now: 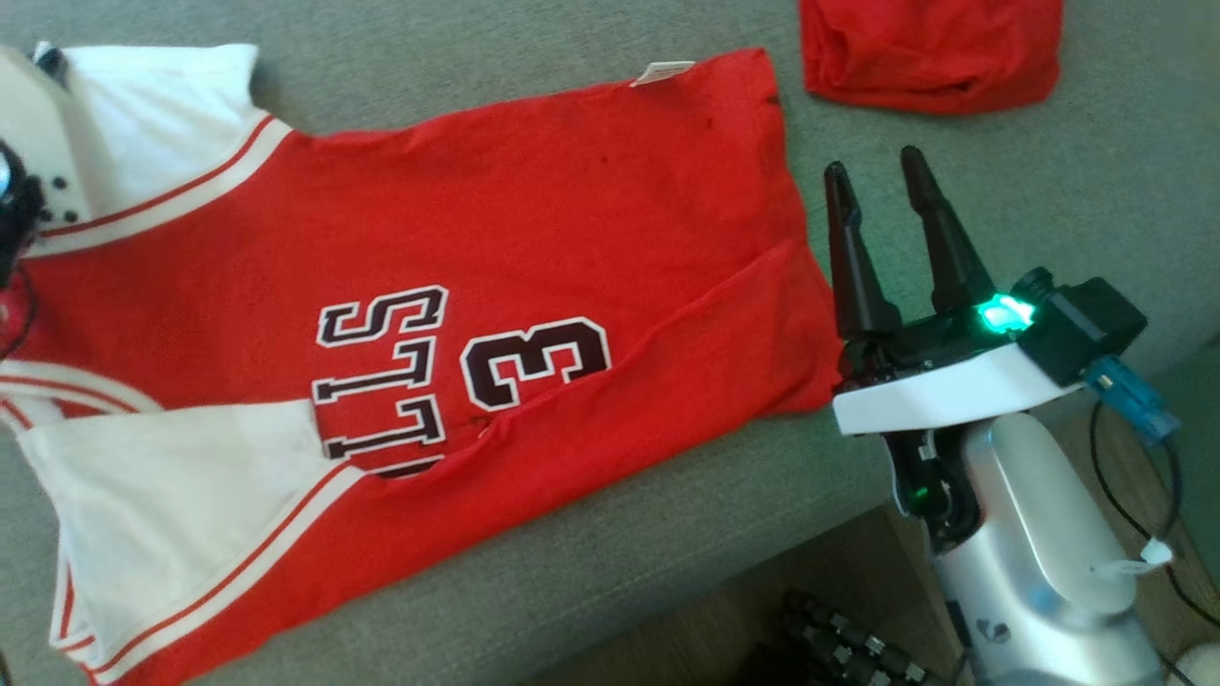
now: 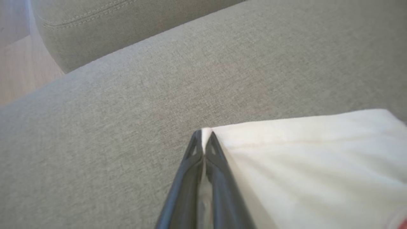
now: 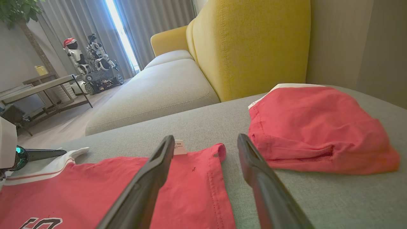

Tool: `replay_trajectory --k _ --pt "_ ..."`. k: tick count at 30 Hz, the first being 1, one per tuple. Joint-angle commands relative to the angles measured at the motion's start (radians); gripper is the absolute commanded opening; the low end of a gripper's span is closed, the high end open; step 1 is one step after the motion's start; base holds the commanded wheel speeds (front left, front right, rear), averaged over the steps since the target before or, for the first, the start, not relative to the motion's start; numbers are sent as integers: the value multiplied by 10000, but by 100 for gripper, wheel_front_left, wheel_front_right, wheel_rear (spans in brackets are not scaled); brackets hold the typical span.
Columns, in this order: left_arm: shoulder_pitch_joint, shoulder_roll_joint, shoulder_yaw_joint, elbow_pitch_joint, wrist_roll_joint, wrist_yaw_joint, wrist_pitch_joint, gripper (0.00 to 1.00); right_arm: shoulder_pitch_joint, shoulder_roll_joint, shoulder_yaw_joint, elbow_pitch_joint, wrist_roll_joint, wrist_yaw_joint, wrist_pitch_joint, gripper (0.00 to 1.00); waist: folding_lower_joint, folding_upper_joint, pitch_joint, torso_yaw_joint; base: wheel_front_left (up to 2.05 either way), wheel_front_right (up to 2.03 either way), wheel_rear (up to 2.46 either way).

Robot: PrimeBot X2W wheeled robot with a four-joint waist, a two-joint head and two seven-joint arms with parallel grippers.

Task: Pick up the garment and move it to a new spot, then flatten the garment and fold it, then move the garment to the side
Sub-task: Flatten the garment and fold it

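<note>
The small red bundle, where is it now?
The small red bundle lies top right in the head view, on the grey cushion beyond the right hand, apart from the jersey.

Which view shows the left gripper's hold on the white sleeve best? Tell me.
The left wrist view: the left gripper has its fingers shut on the corner of the white sleeve. The head view catches its body at the left edge, with the fingers hidden. The right wrist view shows it small, from the side, over the sleeve.
</note>
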Motion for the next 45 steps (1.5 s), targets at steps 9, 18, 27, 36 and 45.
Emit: replay_trajectory --k 9,18,27,36,45 --pt "-178 260 139 -445 -406 -21 -1465 0 -822 35 -182 159 -835 37 193 100 0 0 -358 782 0 0 0" --pt "207 -168 211 -836 -503 236 -3138 0 -1800 -360 -555 633 -965 37 1647 100 0 0 -712 1597 0 0 0" --pt "471 -542 -85 -1173 -530 223 -3358 0 -2656 -959 -883 2002 62 37 3119 100 0 0 -733 2000 0 0 0" --pt "426 -602 -233 -1541 -573 236 -3290 0 -3396 -1607 -254 3345 654 37 3358 100 0 0 -491 2119 0 0 0" --pt "359 -591 -343 -1858 -625 242 -3170 0 -4162 -1729 74 4529 1697 37 3578 100 0 0 -240 2318 0 0 0"
